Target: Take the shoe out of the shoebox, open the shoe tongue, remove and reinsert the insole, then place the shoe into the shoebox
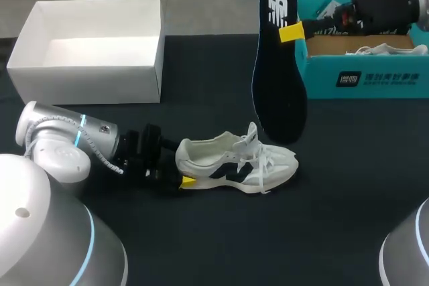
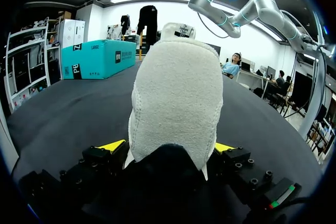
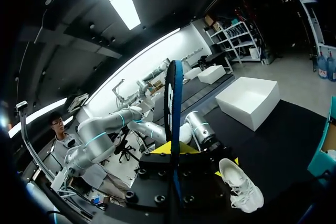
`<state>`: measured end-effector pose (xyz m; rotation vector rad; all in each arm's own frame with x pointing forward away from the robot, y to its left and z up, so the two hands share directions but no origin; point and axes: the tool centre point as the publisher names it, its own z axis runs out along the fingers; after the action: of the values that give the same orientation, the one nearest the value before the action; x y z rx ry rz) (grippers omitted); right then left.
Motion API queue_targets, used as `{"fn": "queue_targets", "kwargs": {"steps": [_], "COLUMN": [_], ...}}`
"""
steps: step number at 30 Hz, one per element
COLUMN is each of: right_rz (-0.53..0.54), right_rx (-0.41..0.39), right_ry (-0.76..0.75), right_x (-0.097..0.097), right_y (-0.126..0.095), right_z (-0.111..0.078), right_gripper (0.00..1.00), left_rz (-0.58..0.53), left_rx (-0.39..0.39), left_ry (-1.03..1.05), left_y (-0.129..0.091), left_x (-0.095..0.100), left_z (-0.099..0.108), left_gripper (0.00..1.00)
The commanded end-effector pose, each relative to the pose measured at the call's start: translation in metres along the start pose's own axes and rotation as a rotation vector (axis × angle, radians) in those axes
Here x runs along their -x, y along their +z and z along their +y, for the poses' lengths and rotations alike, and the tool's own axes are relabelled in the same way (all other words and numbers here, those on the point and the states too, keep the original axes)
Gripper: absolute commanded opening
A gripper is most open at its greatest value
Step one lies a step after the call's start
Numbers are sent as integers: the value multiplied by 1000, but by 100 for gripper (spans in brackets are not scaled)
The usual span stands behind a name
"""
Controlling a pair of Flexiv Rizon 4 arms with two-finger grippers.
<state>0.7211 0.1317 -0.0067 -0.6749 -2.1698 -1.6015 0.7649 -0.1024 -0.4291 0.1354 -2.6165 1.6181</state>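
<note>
Shoebox [image 1: 375, 78] of teal cardboard holding a second laced shoe [image 1: 389, 49], open white card box [image 1: 87, 75] well apart, white fleecy-heeled shoe [image 1: 234, 162] on black tabletop [image 1: 335, 199], heel clamped in left tool [image 2: 168, 150], flat black insole [image 1: 278, 92] upright, clamped in right tool [image 1: 285, 31].

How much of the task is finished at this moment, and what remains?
Done: the shoe lies on the table, its insole out. In hand: the right hand holds the insole up; the left hand grips the heel. Left: reinsert it, then box the shoe.
</note>
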Motion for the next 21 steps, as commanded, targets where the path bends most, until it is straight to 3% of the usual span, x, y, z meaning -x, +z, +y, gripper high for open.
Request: {"fn": "queue_targets", "kwargs": {"steps": [1,6,21], "right_rz": [0,0,0], "right_rx": [-3,-3,-3], "right_ry": [1,1,1], "right_x": [1,1,1], "right_y": [2,2,2], "right_z": [1,1,1], "right_gripper": [0,0,0], "left_rz": [34,30,30], "left_rx": [37,106,106], "left_ry": [-12,-36,-36], "left_y": [-9,-18,-18], "left_x": [8,10,10], "left_z": [-1,-1,-1], "left_gripper": [100,100,100]}}
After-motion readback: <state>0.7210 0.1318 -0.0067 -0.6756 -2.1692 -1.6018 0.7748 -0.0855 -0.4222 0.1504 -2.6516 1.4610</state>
